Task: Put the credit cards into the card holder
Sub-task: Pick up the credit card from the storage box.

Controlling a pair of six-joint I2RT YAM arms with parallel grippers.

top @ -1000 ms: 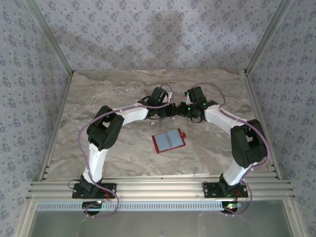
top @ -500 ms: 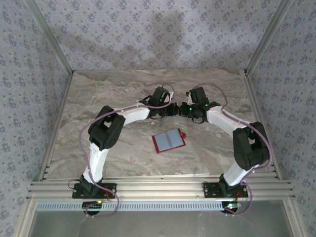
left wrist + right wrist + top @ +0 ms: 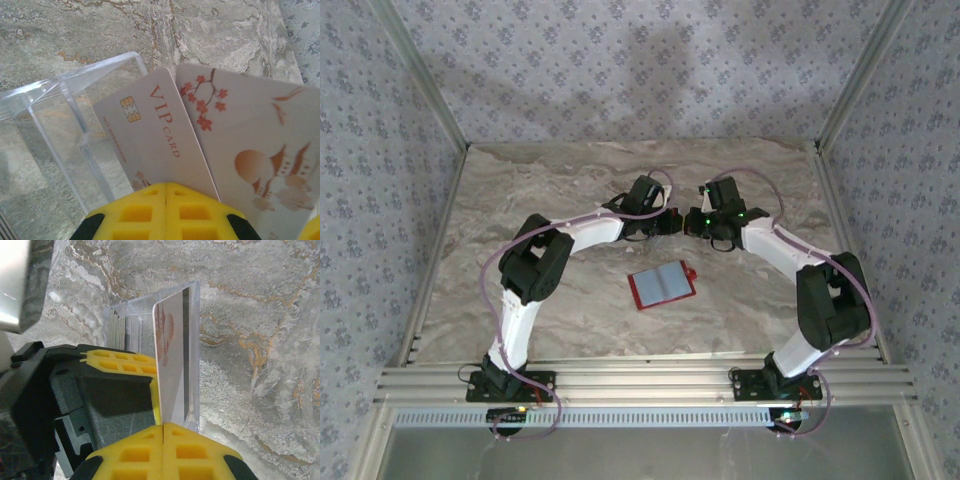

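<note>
The card holder (image 3: 662,286) lies open on the marble, a red wallet with pale pockets facing up, nearer than both grippers. Both grippers meet tip to tip over the table's middle. My left gripper (image 3: 166,186) is shut on the lower edge of a pale VIP credit card (image 3: 150,132). Beside that card is a second credit card (image 3: 250,145) printed with red blossoms and a pagoda. My right gripper (image 3: 163,426) is shut on a pale card (image 3: 172,365) seen nearly edge-on, with a dark stripe. The left gripper's yellow finger (image 3: 120,361) touches it from the left.
A clear plastic box (image 3: 65,120) stands just behind the cards, with several more cards (image 3: 117,327) stacked in it. Patterned walls and metal posts (image 3: 440,110) enclose the table. Open marble lies around the wallet (image 3: 550,300).
The right arm's elbow has drifted right and its jaws have closed on the card. The left arm and the wallet have stayed put.
</note>
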